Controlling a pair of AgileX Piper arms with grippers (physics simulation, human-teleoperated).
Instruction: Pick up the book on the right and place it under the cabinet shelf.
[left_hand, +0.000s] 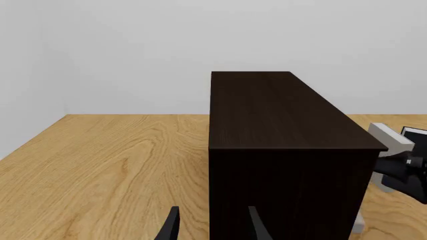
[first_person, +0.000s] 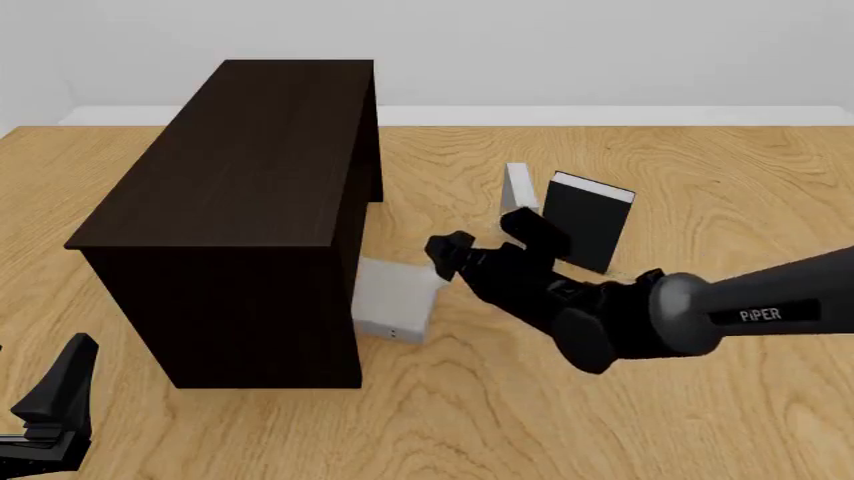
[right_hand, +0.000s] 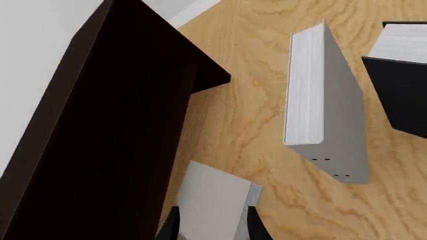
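We see the book (first_person: 395, 303) lying flat on the table (first_person: 694, 160), with one side already pushed into the open lower part of the cabinet shelf (first_person: 240, 180) and the other side sticking out on the wood. It lies flat, though the top is high enough for a standing book.

The right gripper (first_person: 445, 256) is just beside the outer edge of the book. In the right wrist view the grey cover (right_hand: 213, 205) sits between the two fingertips (right_hand: 253, 227), but we cannot tell if they press on it or are already loose. So the book looks almost placed, maybe needing one more push inward.

Behind the arm, the other grey book (first_person: 518, 192) and the black book (first_person: 589, 222) stand upright and apart from the work.

The left gripper (left_hand: 212, 225) waits near the cabinet's closed side with its fingers apart, holding nothing.
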